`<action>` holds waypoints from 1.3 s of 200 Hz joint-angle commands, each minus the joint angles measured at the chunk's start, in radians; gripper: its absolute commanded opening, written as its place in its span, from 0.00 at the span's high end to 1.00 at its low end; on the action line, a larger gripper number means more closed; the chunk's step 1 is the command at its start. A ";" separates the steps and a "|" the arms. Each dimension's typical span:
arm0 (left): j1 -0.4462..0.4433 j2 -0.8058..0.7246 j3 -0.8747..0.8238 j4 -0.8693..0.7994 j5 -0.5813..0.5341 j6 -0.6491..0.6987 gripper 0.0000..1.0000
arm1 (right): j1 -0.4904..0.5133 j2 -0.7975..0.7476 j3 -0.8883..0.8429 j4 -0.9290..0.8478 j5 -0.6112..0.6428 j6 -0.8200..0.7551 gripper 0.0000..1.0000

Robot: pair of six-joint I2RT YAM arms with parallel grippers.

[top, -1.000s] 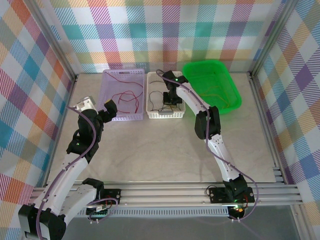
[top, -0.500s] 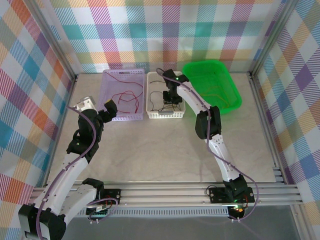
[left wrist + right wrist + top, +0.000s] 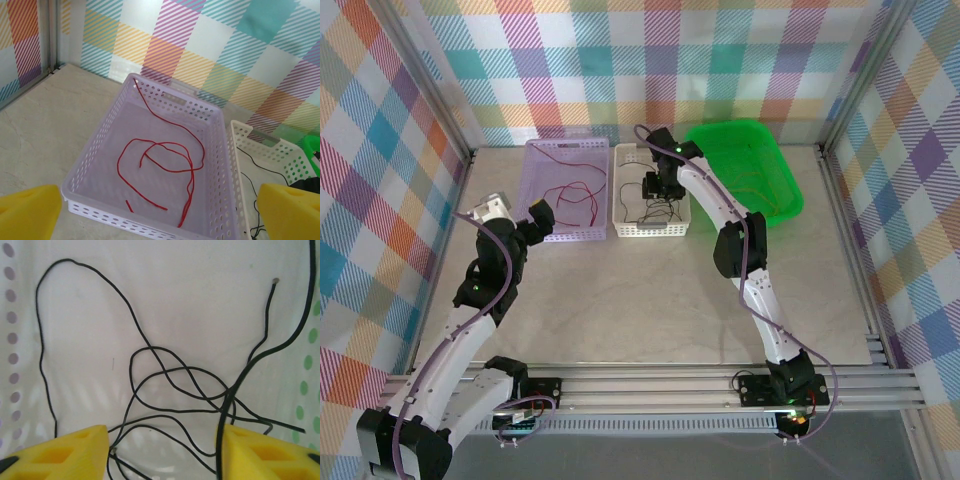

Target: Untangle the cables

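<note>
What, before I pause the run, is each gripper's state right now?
Left gripper: open, holding nothing, facing the purple basket.
Right gripper: open above the black cables in the white basket, gripping none.

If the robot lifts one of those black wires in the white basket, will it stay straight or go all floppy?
Probably floppy: the black wires lie in loose curls on the floor of the white basket. Likely very light, being so thin. Since they cross each other, lifting one may drag others along.
</note>
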 commanded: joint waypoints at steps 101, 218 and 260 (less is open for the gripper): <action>-0.008 -0.002 0.021 0.015 -0.004 0.008 0.00 | 0.038 -0.104 0.031 -0.033 0.080 -0.063 0.00; -0.008 0.002 0.020 0.012 -0.003 0.006 0.00 | 0.112 -0.308 0.040 -0.013 0.149 -0.193 0.00; -0.013 0.005 0.019 0.009 -0.019 0.013 0.00 | 0.155 -0.467 -0.018 0.054 0.128 -0.264 0.00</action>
